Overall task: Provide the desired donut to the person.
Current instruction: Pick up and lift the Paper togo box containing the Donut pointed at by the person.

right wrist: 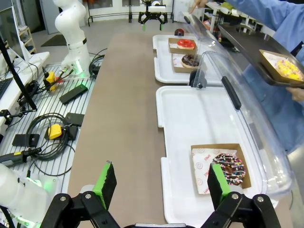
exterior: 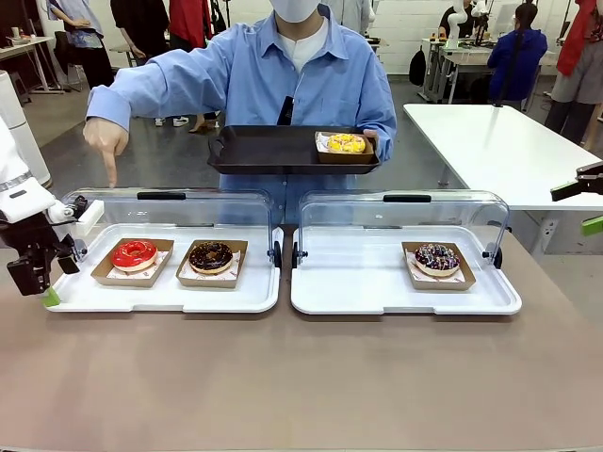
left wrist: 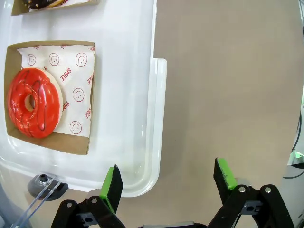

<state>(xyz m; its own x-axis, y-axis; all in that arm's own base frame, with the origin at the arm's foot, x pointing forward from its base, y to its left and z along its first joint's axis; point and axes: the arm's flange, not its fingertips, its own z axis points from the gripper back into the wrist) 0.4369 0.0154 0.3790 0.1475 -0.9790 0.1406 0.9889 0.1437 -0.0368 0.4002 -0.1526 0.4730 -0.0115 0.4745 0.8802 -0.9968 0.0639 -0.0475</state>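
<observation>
**Progress:** one donut already on the person's tray, the next not yet grasped.
- Person [exterior: 283,75], upper centre of the front view, holds a black tray [exterior: 273,151] carrying a yellow donut [exterior: 345,143].
- The person's hand [exterior: 105,139] points down over the red donut [exterior: 135,254], probably the one wanted. It sits in its card holder on the white tray [exterior: 170,299], lower left.

**End effectors:**
- Left end effector [left wrist: 168,180]: released, empty, over that tray's corner and bare bench [left wrist: 228,95].
- Right end effector [right wrist: 161,183]: released, empty.

**Left to do:** grasp, lift, deliver.

**Views:**
- The front view gives the pointing gesture.
- The left wrist view adds the holder's printed paper.
- The right wrist view adds a sprinkled donut [right wrist: 229,166], lower right.
</observation>
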